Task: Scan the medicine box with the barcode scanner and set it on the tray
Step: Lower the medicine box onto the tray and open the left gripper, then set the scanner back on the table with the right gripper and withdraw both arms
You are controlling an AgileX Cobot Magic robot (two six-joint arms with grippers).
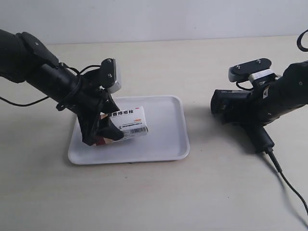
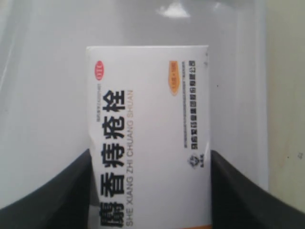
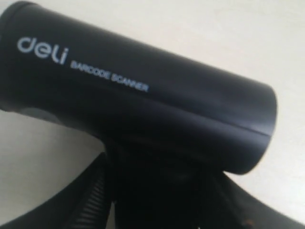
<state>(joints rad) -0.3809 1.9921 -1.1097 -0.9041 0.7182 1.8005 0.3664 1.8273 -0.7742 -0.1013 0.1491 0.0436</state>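
Pale beige counter (image 1: 159,202) carries everything. On it, toward ext view's left, sits the white tray (image 1: 168,144), rounded corners, raised rim. The arm at ext view's left is the left arm, since the left wrist cam shows the same box w/ tray beneath; it reaches in over the tray's near-left part. Left claw (image 1: 103,127) is pinching the medicine box (image 1: 129,121) by its dark red end, box lying roughly level over the tray interior, barcode side facing the ext cam; can't tell whether it touches the tray floor or sits just above. In left wrist view the medicine box (image 2: 150,138) shows its white face w/ black Chinese print, a black finger (image 2: 57,191) pressed against each long edge, tray (image 2: 43,95) behind. Well apart, at ext view's right, right arm holds the barcode scanner (image 1: 236,108) off the tray, head pointing toward the tray, black cable (image 1: 288,185) trailing away from its handle end. Right claw (image 3: 167,200) is closed around the handle of the barcode scanner (image 3: 143,100); head reads "deli BARCODE SCANNER".
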